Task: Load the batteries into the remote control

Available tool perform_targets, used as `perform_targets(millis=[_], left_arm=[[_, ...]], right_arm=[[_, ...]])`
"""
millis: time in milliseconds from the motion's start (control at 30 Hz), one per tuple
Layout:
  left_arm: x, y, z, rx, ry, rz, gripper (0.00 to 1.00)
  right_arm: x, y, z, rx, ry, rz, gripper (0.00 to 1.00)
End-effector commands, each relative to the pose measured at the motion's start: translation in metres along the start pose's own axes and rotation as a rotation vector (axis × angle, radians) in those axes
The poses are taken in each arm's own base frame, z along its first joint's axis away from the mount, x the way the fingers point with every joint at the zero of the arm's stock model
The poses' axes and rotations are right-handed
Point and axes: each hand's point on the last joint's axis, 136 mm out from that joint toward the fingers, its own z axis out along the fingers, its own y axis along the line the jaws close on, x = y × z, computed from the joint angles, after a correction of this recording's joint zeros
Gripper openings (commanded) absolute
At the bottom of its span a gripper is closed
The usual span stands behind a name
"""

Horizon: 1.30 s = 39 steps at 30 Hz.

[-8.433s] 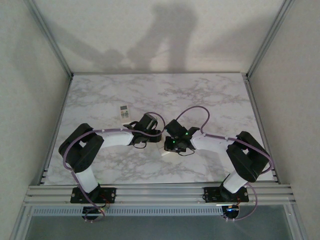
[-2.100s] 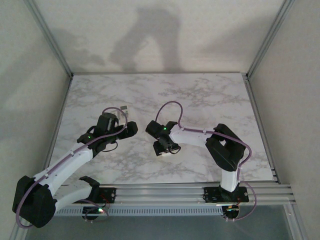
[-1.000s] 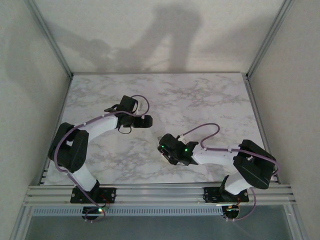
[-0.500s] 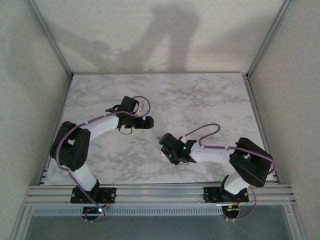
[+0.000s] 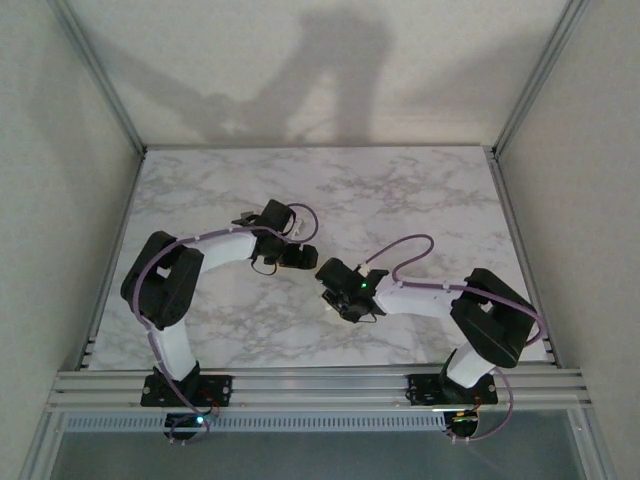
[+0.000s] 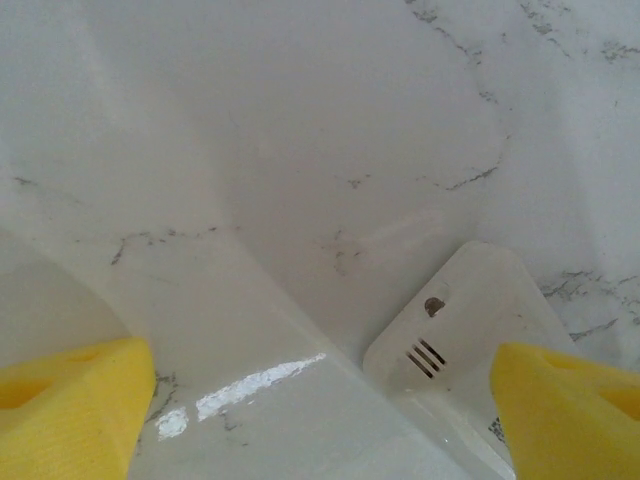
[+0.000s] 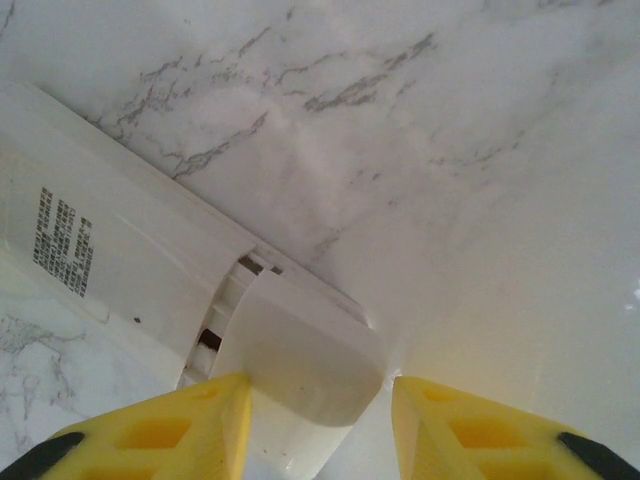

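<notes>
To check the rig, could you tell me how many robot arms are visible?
2: the left arm reaches in from near left, the right arm from near right, both ending centrally.

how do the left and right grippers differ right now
The left gripper has its jaws spread wide; the right gripper has them closer together. The left hangs mostly over bare marble tabletop; the right's jaws flank the end of the white rectangular plastic remote control. Both have yellow fingertips.

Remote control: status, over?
Left gripper open above the table. Right gripper astride the battery cover, grip unclear. Remote control face down, cover ajar.
</notes>
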Motion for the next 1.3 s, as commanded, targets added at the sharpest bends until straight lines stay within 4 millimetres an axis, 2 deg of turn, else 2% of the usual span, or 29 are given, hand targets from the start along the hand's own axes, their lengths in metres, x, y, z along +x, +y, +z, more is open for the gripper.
perform_targets(millis=[0, 300, 467, 533, 667, 833, 967, 1067, 1167, 1267], left_arm=[[0.006, -0.007, 0.014, 0.038, 0.043, 0.015, 0.84], [0.019, -0.009, 0.020, 0.069, 0.087, 0.014, 0.77], [0.032, -0.026, 0.021, 0.176, 0.120, 0.016, 0.73], [0.039, -0.035, 0.021, 0.220, 0.137, 0.024, 0.71], [0.050, -0.051, 0.022, 0.299, 0.151, 0.026, 0.69], [0.056, -0.052, 0.024, 0.300, 0.143, -0.011, 0.68], [0.043, -0.047, 0.016, 0.254, 0.081, -0.020, 0.68], [0.017, -0.042, -0.002, 0.216, -0.035, -0.052, 0.74], [-0.009, -0.034, -0.028, 0.147, -0.160, -0.071, 0.82], [-0.029, -0.021, -0.060, 0.079, -0.298, -0.127, 0.89]], right_arm=[[-0.006, -0.019, 0.010, 0.086, -0.013, -0.005, 0.43], [-0.021, -0.021, 0.019, 0.090, -0.029, 0.028, 0.39], [-0.029, -0.020, 0.026, 0.107, -0.018, -0.027, 0.35], [-0.028, -0.011, 0.029, 0.080, -0.001, -0.074, 0.34], [-0.028, 0.019, 0.028, -0.023, 0.013, -0.187, 0.34], [-0.036, 0.031, 0.027, -0.078, -0.004, -0.209, 0.34], [-0.045, 0.025, 0.011, -0.051, -0.033, -0.242, 0.41], [-0.054, 0.015, -0.010, -0.014, -0.079, -0.305, 0.52], [-0.065, 0.013, -0.030, 0.025, -0.128, -0.451, 0.63], [-0.065, 0.031, -0.036, 0.019, -0.121, -0.725, 0.78]])
